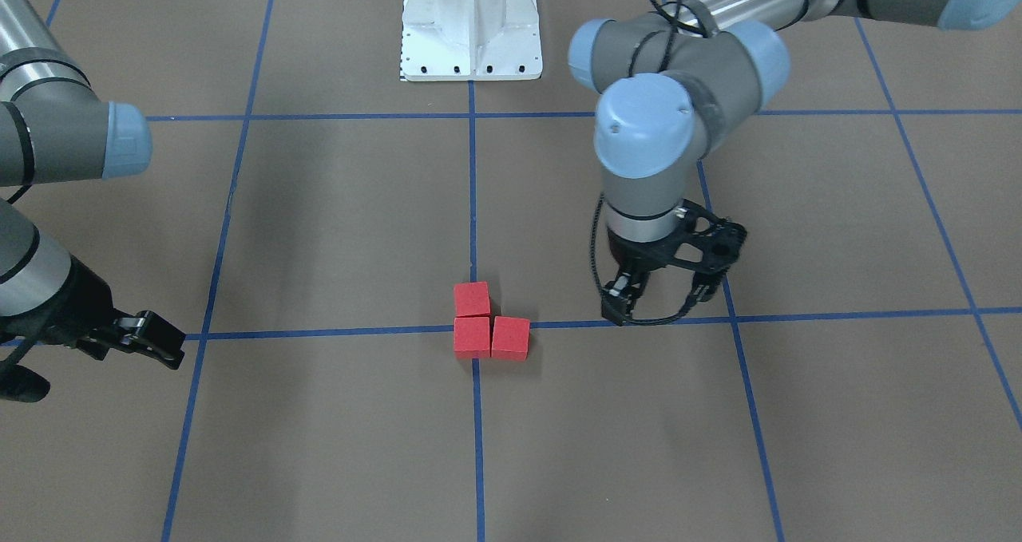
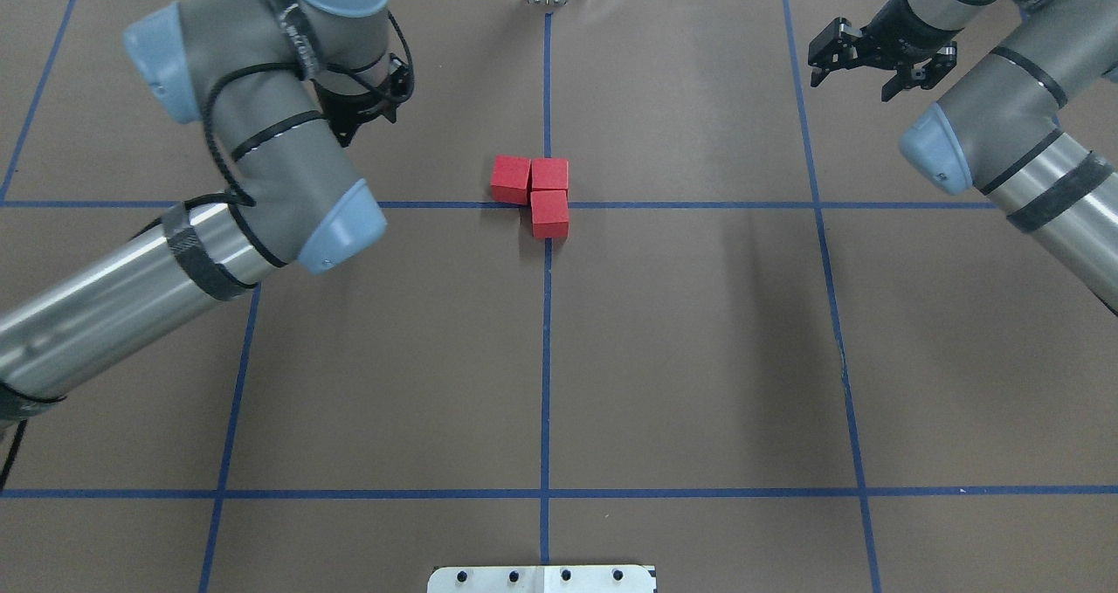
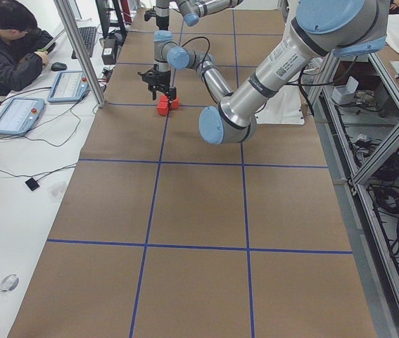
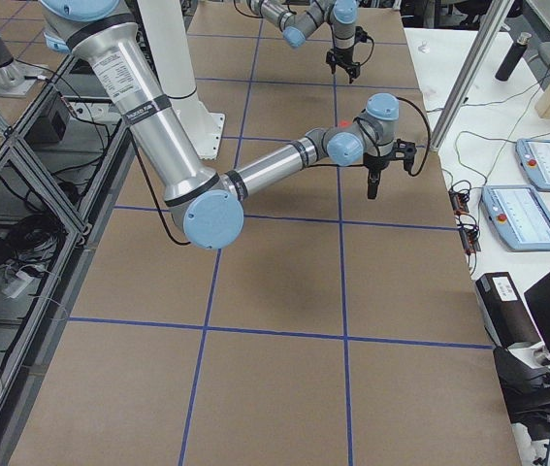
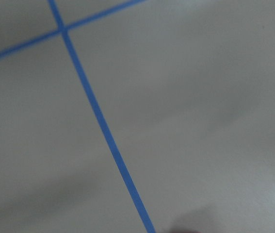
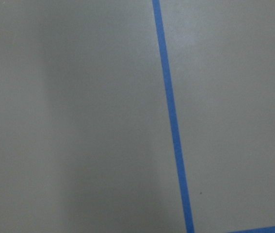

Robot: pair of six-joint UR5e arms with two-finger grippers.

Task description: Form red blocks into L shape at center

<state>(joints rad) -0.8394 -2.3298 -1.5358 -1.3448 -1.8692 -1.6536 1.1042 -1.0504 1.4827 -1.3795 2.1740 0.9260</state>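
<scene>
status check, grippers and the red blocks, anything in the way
Three red blocks touching in an L on the center crossing. Left gripper open, empty, beside them. Right gripper open, empty, far off. Nothing in the way.

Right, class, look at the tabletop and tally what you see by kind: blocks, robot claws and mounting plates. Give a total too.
Red blocks: 3
Claws: 2 (left claw, right claw)
White mounting plate: 1
Total: 6
</scene>
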